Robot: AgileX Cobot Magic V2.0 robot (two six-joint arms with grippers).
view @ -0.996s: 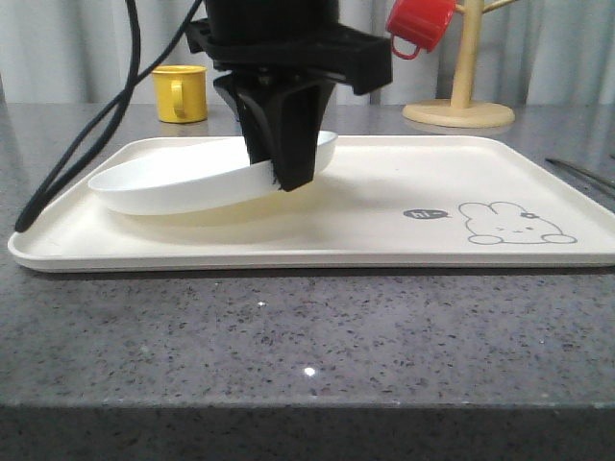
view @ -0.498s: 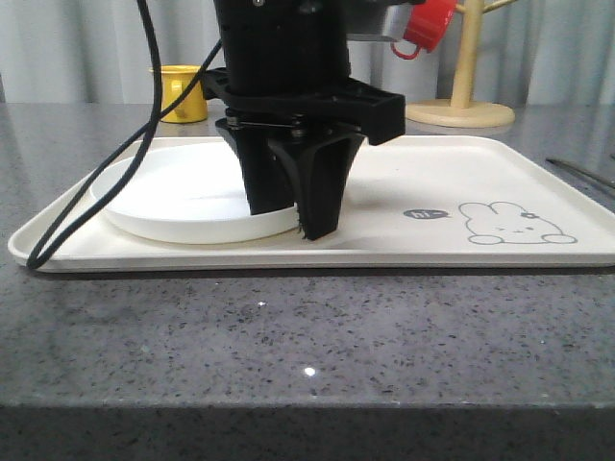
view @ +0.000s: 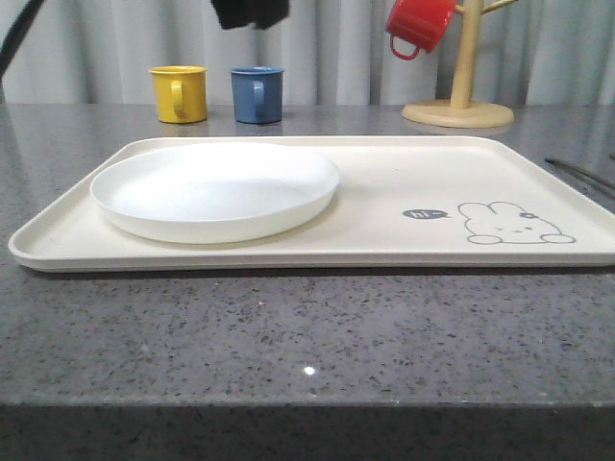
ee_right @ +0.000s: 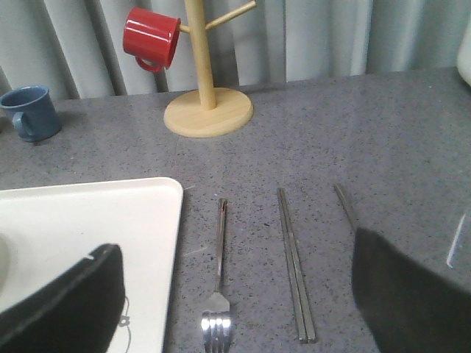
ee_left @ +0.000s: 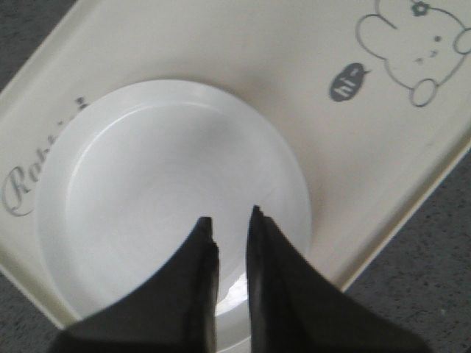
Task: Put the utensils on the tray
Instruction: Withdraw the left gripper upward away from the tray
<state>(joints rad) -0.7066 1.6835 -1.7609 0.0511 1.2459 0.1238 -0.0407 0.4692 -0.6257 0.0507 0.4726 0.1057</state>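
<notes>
The cream tray (view: pixel 384 254) with its rabbit drawing lies across the table's middle. A fork (ee_right: pixel 220 265), a pair of chopsticks (ee_right: pixel 294 272) and a spoon handle (ee_right: pixel 344 204) lie side by side on the grey table to the tray's right; they appear as thin lines (view: pixel 579 174) in the front view. The spoon's bowl is hidden behind a finger. My right gripper (ee_right: pixel 235 250) hovers open above the fork and chopsticks, holding nothing. My left gripper (ee_left: pixel 230 215) hangs high over the plate, its fingers slightly apart and empty; its tip (view: pixel 252 13) shows in the front view.
A round white plate (view: pixel 216 187) lies flat on the tray's left half. Yellow mug (view: pixel 179 93) and blue mug (view: pixel 257 93) stand behind the tray. A wooden mug tree (view: pixel 459 106) holds a red mug (view: pixel 419 24) at the back right.
The left gripper lowered the tilted plate flat onto the tray, let go of it and rose nearly out of the front view.
</notes>
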